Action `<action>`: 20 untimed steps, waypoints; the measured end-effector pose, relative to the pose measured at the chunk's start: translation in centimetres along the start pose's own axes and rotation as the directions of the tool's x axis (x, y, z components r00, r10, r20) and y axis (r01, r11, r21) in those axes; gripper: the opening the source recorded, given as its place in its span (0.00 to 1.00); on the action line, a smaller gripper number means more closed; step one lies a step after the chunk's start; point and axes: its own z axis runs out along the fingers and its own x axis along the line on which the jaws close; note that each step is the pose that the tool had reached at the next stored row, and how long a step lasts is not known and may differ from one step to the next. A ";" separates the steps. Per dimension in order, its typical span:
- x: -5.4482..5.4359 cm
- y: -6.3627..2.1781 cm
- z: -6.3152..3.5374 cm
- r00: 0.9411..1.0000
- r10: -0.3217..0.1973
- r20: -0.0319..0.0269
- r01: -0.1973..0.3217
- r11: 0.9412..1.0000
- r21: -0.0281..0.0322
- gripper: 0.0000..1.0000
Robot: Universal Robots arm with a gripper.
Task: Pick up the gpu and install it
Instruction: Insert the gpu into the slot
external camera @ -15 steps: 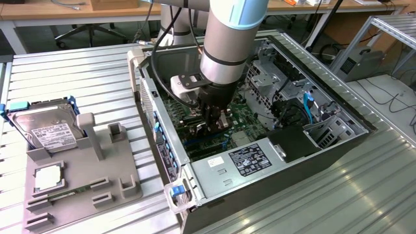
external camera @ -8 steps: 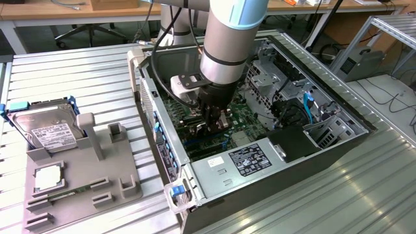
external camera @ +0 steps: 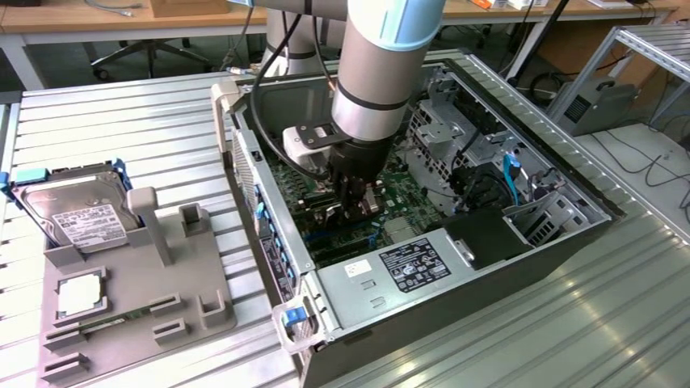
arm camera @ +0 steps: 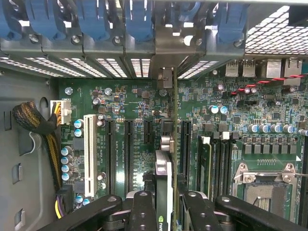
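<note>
The gpu [arm camera: 163, 178] stands on edge inside the open computer case [external camera: 453, 323], just above the slots of the green motherboard [arm camera: 120, 110]. You have your gripper [arm camera: 169, 211] clamped on both its faces.
</note>
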 end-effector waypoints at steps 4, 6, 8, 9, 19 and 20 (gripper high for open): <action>0.0 0.00 0.08 1.000 0.000 0.000 0.000 1.000 0.000 0.27; 0.0 0.00 0.08 1.000 0.000 0.000 0.000 1.000 0.000 0.27; 0.0 0.00 0.08 1.000 0.000 0.000 0.000 1.000 0.000 0.27; 0.0 0.00 0.08 1.000 0.000 0.000 0.000 1.000 0.000 0.27; 0.0 0.04 0.19 1.000 0.000 0.000 0.000 1.000 0.000 0.27; 0.0 0.04 0.19 1.000 0.000 0.000 0.000 1.000 0.000 0.27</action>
